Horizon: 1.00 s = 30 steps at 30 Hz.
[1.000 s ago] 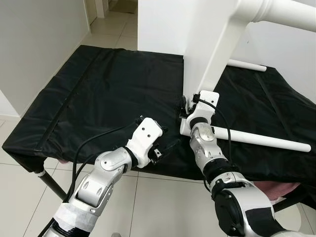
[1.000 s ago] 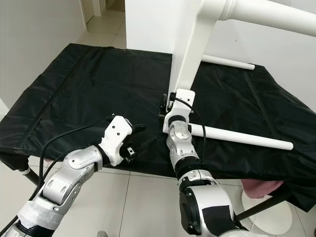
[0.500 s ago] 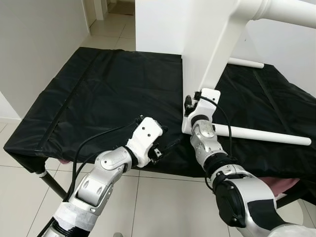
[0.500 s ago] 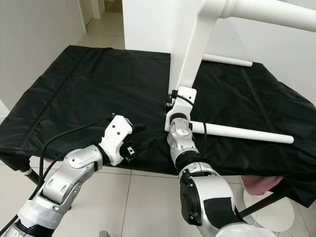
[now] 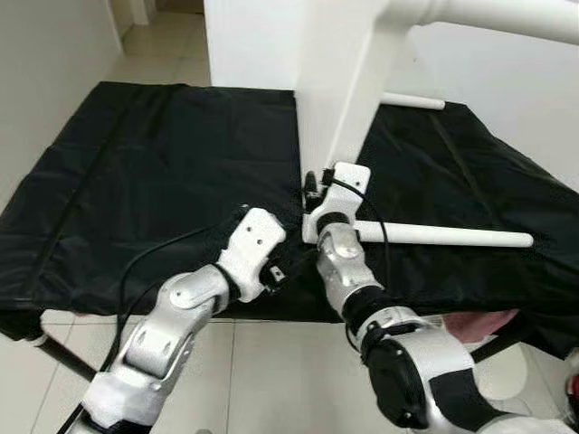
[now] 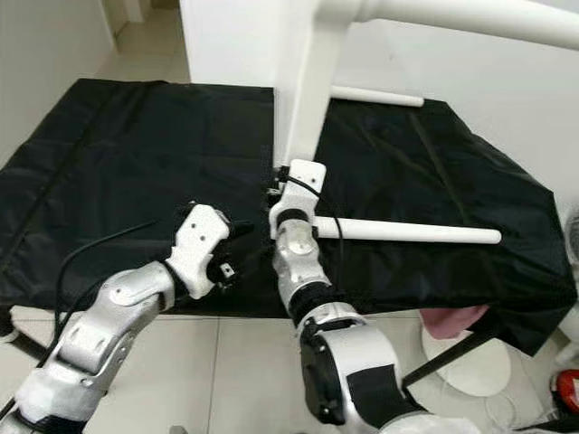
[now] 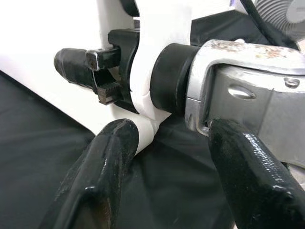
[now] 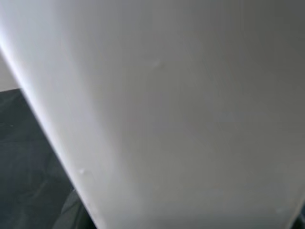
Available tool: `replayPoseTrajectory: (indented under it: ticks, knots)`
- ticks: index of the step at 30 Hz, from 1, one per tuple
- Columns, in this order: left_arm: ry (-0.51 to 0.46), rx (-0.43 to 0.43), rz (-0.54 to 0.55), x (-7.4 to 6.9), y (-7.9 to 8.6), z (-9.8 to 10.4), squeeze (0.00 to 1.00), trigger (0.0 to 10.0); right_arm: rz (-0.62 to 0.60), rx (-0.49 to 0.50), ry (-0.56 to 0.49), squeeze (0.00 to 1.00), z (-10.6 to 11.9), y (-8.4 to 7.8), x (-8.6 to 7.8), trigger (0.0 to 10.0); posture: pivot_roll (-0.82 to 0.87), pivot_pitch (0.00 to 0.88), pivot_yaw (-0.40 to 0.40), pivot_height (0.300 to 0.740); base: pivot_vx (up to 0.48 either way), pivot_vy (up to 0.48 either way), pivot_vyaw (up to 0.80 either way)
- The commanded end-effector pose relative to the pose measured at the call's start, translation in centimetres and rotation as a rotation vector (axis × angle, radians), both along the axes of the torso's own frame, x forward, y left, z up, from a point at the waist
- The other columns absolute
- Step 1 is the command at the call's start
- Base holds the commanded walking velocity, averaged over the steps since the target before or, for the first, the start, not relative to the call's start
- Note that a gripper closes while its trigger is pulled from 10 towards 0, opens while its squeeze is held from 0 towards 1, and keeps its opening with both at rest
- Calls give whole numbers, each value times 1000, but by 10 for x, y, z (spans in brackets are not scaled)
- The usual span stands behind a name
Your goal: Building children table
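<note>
Head views: white tabletop panel point(image 5: 339, 81) stands on edge on the black cloth point(image 5: 136, 163), with the right gripper point(image 5: 314, 192) pressed to its lower edge, one attached leg point(image 5: 443, 237) just beside that gripper and another point(image 5: 412, 101) farther back; since 0.5 s ago the whole scene has slid sideways, so the camera moved and the parts did not.

Left wrist view: left gripper point(image 7: 167, 157) is spread, its fingers point(image 7: 102, 157) now just short of the right wrist close to the panel, which suggests it is coming in to help steady it.

Right wrist view: blank white panel surface point(image 8: 190, 119) up close; whether the right gripper is spread or pinching, I cannot tell.
</note>
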State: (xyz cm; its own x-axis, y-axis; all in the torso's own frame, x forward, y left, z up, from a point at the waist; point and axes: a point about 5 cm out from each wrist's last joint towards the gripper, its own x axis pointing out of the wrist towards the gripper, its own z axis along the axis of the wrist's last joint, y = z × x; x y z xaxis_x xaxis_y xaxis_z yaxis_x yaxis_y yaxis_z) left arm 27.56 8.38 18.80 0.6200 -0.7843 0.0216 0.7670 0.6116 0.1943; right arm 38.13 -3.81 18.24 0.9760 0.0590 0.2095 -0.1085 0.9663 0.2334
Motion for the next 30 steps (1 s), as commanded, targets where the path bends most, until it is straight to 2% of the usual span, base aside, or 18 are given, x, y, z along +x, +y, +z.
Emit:
replayPoseTrajectory:
  ticks: [1,3,8,9,11,13,17,18,19,20,21,22,23,25,26,30]
  knots:
    - [-9,-36,-71,-6,-9,8,0,10000,195,-50,-24,0,5,54,-16,0,201,91,-50,740,0,0,0]
    - [17,-68,-95,-9,-2,11,0,10000,212,-27,-52,0,11,66,-21,0,201,91,-50,740,0,0,0]
    - [49,-91,-122,-11,7,14,0,10000,222,21,-85,0,25,77,-24,0,196,94,-42,740,0,0,0]
    - [49,-91,-122,-11,7,14,0,10000,222,21,-85,0,25,77,-24,0,196,94,-42,740,0,0,0]
    - [63,-91,-136,-12,8,14,0,10000,239,93,-121,0,38,82,-26,0,194,92,-40,740,0,0,0]
    - [70,-86,-147,-14,8,13,0,10000,244,122,-142,0,43,84,-27,0,193,93,-38,740,0,0,0]
    - [84,-77,-166,-17,8,10,0,10000,253,123,-165,0,47,87,-29,0,192,89,-35,740,0,0,0]
    - [88,-74,-171,-18,7,10,0,10000,253,127,-160,0,46,86,-29,1216,192,89,-35,740,0,0,0]
    - [88,-74,-171,-18,7,10,0,10000,253,127,-160,0,46,86,-29,1216,192,89,-35,740,0,0,0]
    - [95,-75,-174,-19,7,10,0,10000,247,129,-152,231,44,85,-28,10000,192,89,-35,740,0,0,0]
    - [95,-75,-174,-19,7,10,0,10000,247,129,-152,231,44,85,-28,10000,192,89,-35,740,0,0,0]
    - [100,-78,-174,-19,6,10,0,10000,246,149,-139,714,41,82,-27,10000,194,89,-39,740,0,0,0]
    - [106,-84,-175,-20,6,10,0,10000,240,158,-139,1000,40,79,-26,10000,195,90,-39,740,0,0,0]
    - [110,-88,-176,-21,5,10,0,10000,244,168,-142,1000,41,77,-25,10000,195,90,-39,740,0,0,0]
    - [118,-90,-176,-21,3,9,0,10000,251,184,-155,0,43,74,-25,10000,191,87,-39,740,0,0,0]
    - [124,-94,-177,-22,2,9,0,10000,254,198,-154,0,44,71,-23,10000,191,87,-39,740,0,0,0]
